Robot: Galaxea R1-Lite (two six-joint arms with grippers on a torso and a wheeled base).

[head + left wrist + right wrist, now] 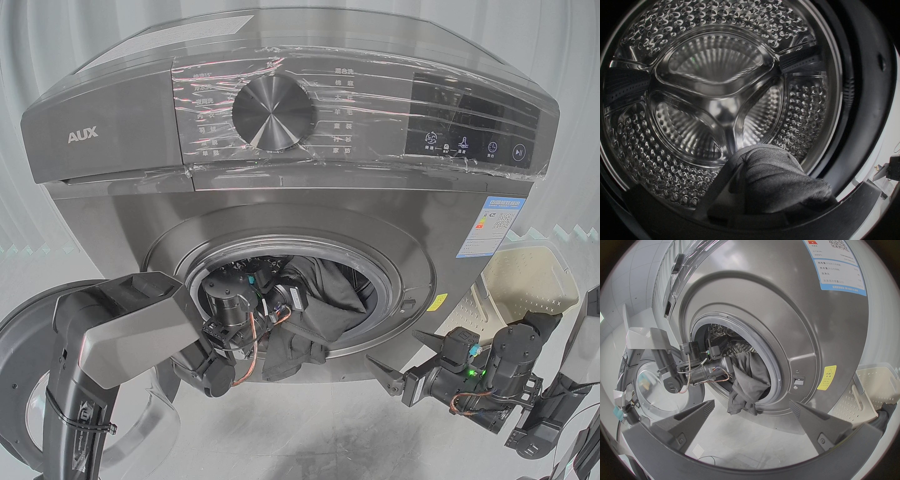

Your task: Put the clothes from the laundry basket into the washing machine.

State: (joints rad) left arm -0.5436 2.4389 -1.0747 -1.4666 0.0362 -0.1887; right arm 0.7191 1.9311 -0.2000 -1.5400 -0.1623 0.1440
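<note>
Your right tool (750, 402) stands wide and empty; beside it the laundry basket (531, 281) still shows a dark garment. Ahead of it, 1 dark garment (747, 380) hangs half across the washing machine (300, 206) opening. Farther in, your left tool (265, 275) is closed on that cloth, holding it. Likely pushing this garment inside and loading the one at the basket remain.
</note>
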